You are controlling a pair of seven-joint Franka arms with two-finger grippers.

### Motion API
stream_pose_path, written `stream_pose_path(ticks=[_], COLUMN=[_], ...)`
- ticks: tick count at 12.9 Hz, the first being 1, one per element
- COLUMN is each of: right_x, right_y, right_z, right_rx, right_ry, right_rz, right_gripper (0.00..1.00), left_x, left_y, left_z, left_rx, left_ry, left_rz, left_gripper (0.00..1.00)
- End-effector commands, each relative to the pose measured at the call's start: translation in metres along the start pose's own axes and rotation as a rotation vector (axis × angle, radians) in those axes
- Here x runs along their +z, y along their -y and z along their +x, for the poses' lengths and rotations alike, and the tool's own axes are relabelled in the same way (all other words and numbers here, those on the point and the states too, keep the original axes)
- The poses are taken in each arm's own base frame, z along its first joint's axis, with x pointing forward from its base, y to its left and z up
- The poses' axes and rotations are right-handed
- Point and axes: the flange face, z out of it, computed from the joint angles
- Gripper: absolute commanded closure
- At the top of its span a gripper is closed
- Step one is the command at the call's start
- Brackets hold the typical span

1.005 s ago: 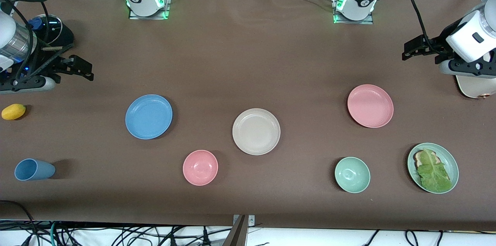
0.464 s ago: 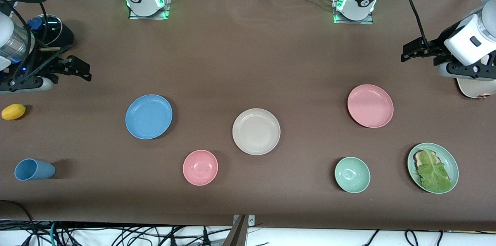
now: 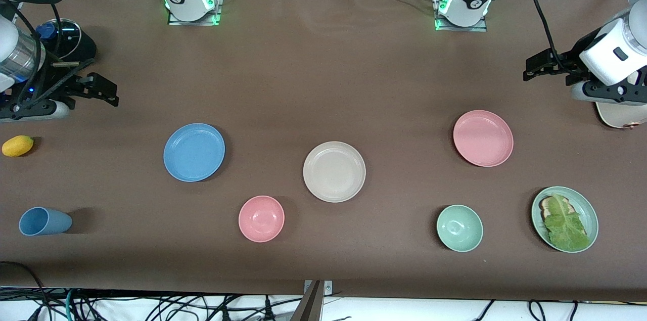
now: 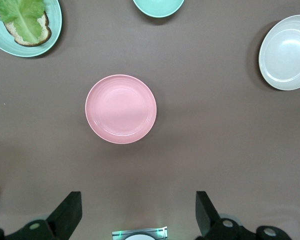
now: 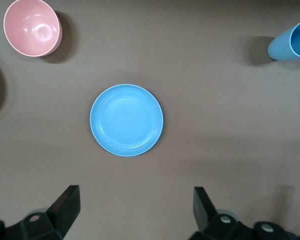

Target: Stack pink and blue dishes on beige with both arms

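The sky blue plate lies toward the right arm's end of the table. The salmon pink plate lies toward the left arm's end. Between them, a little nearer the front camera, rests the cream-beige plate, with nothing on it. My right gripper hangs open above bare table beside the blue plate, holding nothing. Open and holding nothing too, my left gripper hovers above bare table, off the pink plate's rim.
A pink bowl, a green bowl and a green plate with lettuce sit nearer the front camera. A blue cup and a lemon lie at the right arm's end. A cream object sits under the left arm.
Both grippers have held still. No plate has moved.
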Motion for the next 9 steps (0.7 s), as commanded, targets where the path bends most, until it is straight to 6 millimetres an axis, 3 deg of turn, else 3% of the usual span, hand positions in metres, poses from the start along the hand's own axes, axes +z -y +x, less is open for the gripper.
stream_pose_path(ticks=[1, 6, 9], right_x=[-0.004, -0.004, -0.003], right_y=[-0.002, -0.002, 0.0], right_z=[-0.005, -0.004, -0.003], right_rx=[-0.002, 0.0, -0.003], right_ry=[-0.005, -0.012, -0.01], right_rz=[-0.011, -0.008, -0.005], right_gripper=[0.0, 0.0, 0.0], left_x=[-0.004, -0.02, -0.018], left_y=[0.001, 0.001, 0.0], left_z=[0.001, -0.002, -0.001], left_rx=[0.018, 0.016, 0.017], left_ry=[-0.008, -0.039, -0.037], left_rz=[0.019, 0.018, 0.016], left_gripper=[0.0, 0.0, 0.0])
